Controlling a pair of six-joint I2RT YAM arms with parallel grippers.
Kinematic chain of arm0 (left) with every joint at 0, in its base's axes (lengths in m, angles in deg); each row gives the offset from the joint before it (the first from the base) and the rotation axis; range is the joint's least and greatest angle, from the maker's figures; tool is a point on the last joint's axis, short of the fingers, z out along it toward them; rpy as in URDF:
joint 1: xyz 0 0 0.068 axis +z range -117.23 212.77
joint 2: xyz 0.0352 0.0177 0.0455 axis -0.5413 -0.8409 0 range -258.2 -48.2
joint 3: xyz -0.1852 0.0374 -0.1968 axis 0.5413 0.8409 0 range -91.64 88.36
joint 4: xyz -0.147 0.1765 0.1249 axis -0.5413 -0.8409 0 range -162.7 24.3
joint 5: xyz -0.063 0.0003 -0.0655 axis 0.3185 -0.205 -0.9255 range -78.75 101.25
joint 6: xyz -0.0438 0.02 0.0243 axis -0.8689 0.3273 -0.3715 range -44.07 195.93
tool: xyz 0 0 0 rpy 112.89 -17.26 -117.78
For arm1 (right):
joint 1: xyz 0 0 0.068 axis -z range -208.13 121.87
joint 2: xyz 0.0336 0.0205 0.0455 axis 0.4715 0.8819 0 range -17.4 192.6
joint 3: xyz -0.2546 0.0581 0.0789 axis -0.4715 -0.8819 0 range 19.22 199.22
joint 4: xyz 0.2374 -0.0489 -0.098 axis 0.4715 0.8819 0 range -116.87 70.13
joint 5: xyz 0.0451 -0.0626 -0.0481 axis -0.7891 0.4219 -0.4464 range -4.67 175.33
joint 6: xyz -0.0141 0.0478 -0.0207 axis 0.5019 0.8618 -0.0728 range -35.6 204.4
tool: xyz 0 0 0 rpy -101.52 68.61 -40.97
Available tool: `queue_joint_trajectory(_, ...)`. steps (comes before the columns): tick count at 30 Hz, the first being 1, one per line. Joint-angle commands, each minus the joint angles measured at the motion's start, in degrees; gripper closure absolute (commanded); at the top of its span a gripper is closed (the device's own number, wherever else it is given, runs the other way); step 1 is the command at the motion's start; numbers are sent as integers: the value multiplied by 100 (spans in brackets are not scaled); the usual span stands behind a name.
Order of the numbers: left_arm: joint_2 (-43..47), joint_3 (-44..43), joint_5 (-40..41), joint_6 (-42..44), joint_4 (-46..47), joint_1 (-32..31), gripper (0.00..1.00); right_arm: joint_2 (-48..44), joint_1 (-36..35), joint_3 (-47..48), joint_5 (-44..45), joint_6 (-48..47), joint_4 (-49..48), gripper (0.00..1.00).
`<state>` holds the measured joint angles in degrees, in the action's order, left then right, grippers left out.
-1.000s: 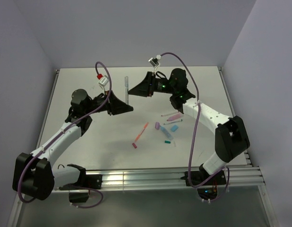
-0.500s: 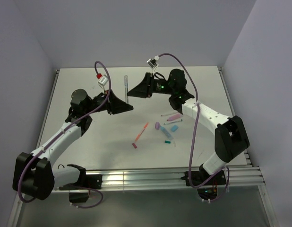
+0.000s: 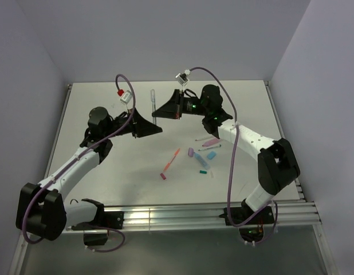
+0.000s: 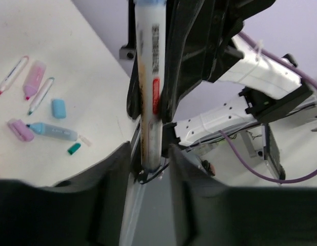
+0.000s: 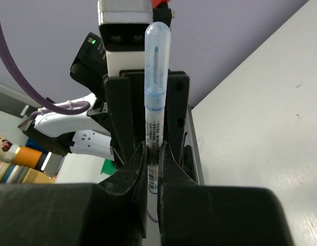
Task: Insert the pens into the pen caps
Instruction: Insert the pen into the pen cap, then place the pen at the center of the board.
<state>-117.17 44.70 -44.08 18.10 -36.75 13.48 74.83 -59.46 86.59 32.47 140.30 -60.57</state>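
My right gripper (image 3: 156,112) (image 5: 156,154) is shut on a whitish pen (image 3: 153,102) (image 5: 155,120) and holds it upright above the table's far middle. A clear light-blue cap (image 5: 157,56) sits on the pen's top end. My left gripper (image 3: 158,131) (image 4: 150,164) is open just below it, and the pen's lower end (image 4: 148,102) stands between its fingers. On the table lie an orange-red pen (image 3: 172,160), a blue pen (image 3: 201,162) (image 4: 53,131), a lilac cap (image 3: 191,153) (image 4: 20,129), a light blue cap (image 3: 211,154) (image 4: 58,108) and a teal cap (image 3: 203,171) (image 4: 74,148).
A pink stubby piece (image 3: 210,141) (image 4: 33,79) and two thin pens (image 3: 210,148) (image 4: 41,95) lie right of centre beside the caps. A metal rail (image 3: 183,215) runs along the table's near edge. Side walls close in the table on the left and right.
My right gripper has shifted slightly left with the pen still upright in it. The left arm has barely moved. The items on the table lie as before.
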Motion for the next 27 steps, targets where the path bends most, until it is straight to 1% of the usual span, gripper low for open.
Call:
queue_joint_trajectory(1, 50, -397, 49, 664, -801, -40, 56, -46, 250, 30, 75, -79, 28, 100)
queue_joint_trajectory(2, 24, -537, 57, 902, -1142, -22, 37, -90, 450, 39, 31, -331, 212, 100)
queue_joint_trajectory(3, -46, -886, 84, 1183, -2033, -5, 35, -125, 566, 91, -5, -595, 484, 100)
queue_joint_trajectory(4, -81, -1081, 119, 1751, -2416, 30, 34, -256, 697, 135, 30, -954, 1391, 100)
queue_joint_trajectory(5, -108, -1397, 171, 2000, -2794, 65, 15, -319, 968, 266, 343, -1924, 2001, 100)
queue_joint_trajectory(6, -160, -1548, 267, 2238, -3103, 100, 3, -380, 1102, 328, 468, -2360, 2538, 100)
queue_joint_trajectory(7, -230, -1871, 347, 2728, -3732, 179, 0, -398, 1355, 555, 739, -3252, 3622, 100)
queue_joint_trajectory(8, -257, -2005, 426, 2959, -3991, 215, 0, -372, 1488, 671, 934, -3652, 4172, 100)
queue_joint_trajectory(9, -283, -2128, 714, 3300, -4185, 250, 1, -328, 1611, 776, 1083, -4013, 4630, 100)
queue_joint_trajectory(10, -310, -2251, 891, 3426, -4552, 311, 0, -241, 1743, 873, 1294, -4339, 5392, 100)
queue_joint_trajectory(11, -345, -2470, 1032, 3522, -4695, 346, 0, -179, 1875, 1065, 1487, -4881, 5730, 100)
queue_joint_trajectory(12, -424, -2585, 1164, 3724, -4845, 382, 1, -118, 2146, 1180, 1933, -5183, 6055, 100)
queue_joint_trajectory(13, -459, -2691, 1452, 3804, -5064, 417, 1, -56, 2245, 1277, 2190, -5429, 6563, 100)
queue_joint_trajectory(14, -486, -2831, 1603, 3874, -5135, 452, 0, 40, 2350, 1383, 2384, -5849, 6734, 100)
queue_joint_trajectory(15, -512, -2867, 1700, 3953, -5180, 452, 1, 93, 2464, 1418, 2682, -6010, 6892, 100)
queue_joint_trajectory(16, -512, -2885, 1823, 3989, -5198, 470, 1, 163, 2700, 1462, 2789, -6134, 7146, 100)
queue_joint_trajectory(18, -538, -2885, 1894, 3946, -5206, 470, 1, 443, 2939, 1585, 3026, -6441, 7376, 100)
queue_joint_trajectory(20, -582, -2929, 1965, 3875, -5267, 479, 1, 664, 3246, 1708, 3535, -6687, 7544, 100)
queue_joint_trajectory(22, -670, -2990, 1965, 3866, -5373, 479, 1, 1086, 3492, 1831, 4043, -6794, 7684, 100)
queue_joint_trajectory(27, -697, -3034, 1886, 3972, -5400, 487, 0, 1868, 3827, 2236, 4898, -6996, 7799, 100)
